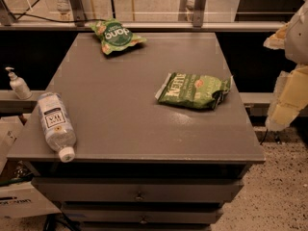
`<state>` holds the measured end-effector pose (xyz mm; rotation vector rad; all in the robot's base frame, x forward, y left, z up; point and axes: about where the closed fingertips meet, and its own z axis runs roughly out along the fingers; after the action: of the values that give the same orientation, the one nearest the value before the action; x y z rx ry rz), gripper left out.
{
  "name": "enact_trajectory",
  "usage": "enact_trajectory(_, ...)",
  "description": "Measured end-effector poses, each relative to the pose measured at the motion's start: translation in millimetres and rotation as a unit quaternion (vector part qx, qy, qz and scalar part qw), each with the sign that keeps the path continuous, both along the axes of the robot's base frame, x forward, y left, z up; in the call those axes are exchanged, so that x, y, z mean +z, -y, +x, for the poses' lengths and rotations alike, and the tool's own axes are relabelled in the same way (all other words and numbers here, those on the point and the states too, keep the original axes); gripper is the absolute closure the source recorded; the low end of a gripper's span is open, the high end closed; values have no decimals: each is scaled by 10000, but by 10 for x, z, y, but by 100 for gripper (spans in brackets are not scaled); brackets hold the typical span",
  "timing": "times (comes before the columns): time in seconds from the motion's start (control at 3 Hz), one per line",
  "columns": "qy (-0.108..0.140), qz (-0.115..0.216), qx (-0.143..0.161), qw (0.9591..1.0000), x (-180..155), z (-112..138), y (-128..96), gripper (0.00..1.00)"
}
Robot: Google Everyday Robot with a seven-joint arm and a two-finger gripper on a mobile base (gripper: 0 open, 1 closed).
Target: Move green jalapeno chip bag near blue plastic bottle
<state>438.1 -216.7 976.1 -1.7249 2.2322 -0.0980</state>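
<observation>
One jalapeno bag (195,90), pale lettering, bottle (56,125) left, tool (291,88) far right

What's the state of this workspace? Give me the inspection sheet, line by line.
Surface: grey cabinet top, drawers below.
Job's things: green jalapeno chip bag lies right of centre; blue plastic bottle on its side at the front-left edge, well apart.
Clutter: lighter green bag at the back.
Grippers: gripper beyond the cabinet's right side, clear of both.
Cables: black cable behind the cabinet.
Surroundings: pump dispenser on left ledge; cardboard box, speckled floor.
</observation>
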Motion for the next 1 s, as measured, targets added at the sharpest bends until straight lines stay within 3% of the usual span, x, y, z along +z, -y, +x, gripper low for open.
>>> enact_trajectory(0.67, 3, 3, 4, 10000, -2, 2, -4, 0)
enact_trajectory(1.0, 209, 227, 286, 9991, -150, 201, -311, 0)
